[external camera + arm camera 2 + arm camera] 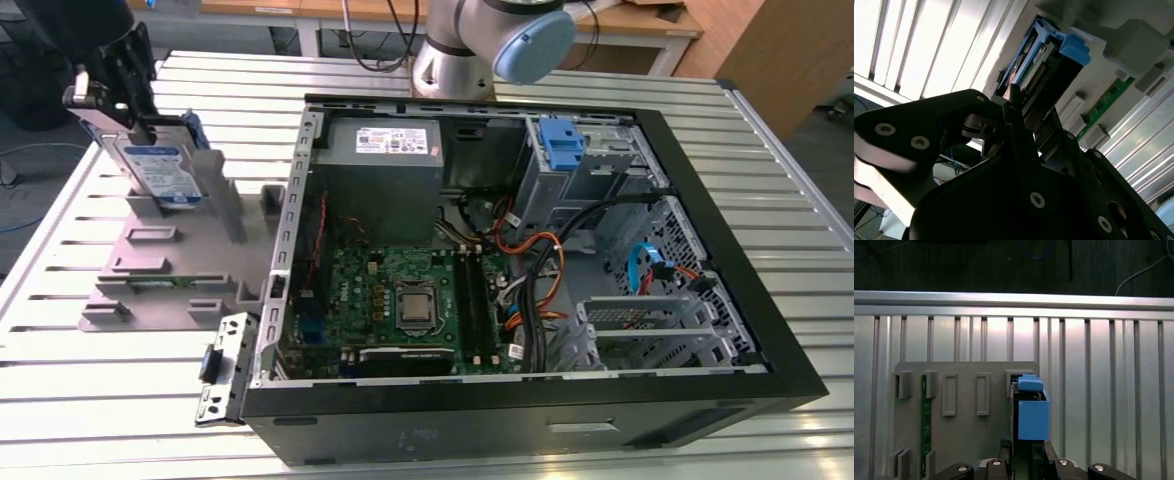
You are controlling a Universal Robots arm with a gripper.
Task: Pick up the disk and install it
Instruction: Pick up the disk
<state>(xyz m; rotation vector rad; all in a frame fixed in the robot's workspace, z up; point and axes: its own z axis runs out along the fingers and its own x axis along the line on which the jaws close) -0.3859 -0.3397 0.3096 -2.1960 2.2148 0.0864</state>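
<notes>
The disk (163, 170) was seen standing on edge in a grey holder (174, 265) on the slatted metal table (120, 400), at the exterior view's left, just beside the open computer case (747, 300). The gripper (123, 120) was positioned at the disk's upper end. In both wrist views the gripper (1026, 454) (1019, 107) was lined up with the blue-framed disk (1033, 412) (1046, 60); whether it was clamped on it could not be told. A green memory module (925, 425) was slotted in the holder (964, 430), well apart from the disk.
</notes>
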